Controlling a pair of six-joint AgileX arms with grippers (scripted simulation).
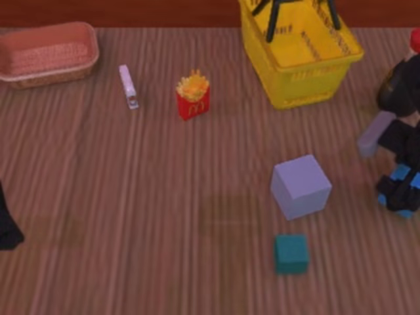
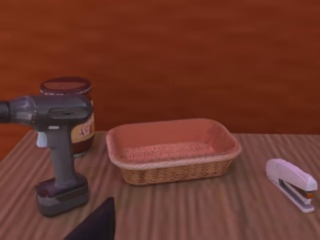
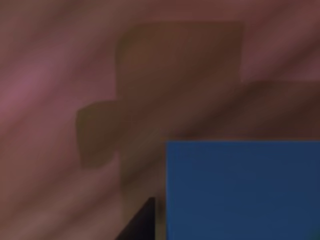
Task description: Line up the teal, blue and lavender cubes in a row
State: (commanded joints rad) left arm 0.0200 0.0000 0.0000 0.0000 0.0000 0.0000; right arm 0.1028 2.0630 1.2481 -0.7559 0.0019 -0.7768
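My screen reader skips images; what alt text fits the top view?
Right end effector at the table's right edge around a blue cube. Left of it sit a lavender cube and, nearer the camera, a teal cube.
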